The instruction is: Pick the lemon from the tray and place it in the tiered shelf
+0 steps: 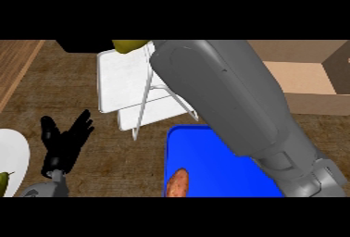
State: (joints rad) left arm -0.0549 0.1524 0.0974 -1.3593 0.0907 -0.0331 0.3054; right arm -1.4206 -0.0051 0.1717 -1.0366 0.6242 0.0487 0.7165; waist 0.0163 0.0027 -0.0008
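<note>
The lemon [130,45], yellow-olive, shows at the view's top edge above the white tiered shelf [126,78]. My right forearm reaches from the lower right across the blue tray [205,157] and over the shelf. My right hand [85,45] is out of view past the top edge, which cuts off the lemon. At the lower left my left hand [65,136] rests open with its fingers up, away from the tray and shelf.
An orange-brown vegetable [179,183] lies at the tray's near left. A white plate [15,152] with a yellow-green item [4,181] sits at the left edge. A cardboard box [308,78] stands at the right. Wooden edge at far left.
</note>
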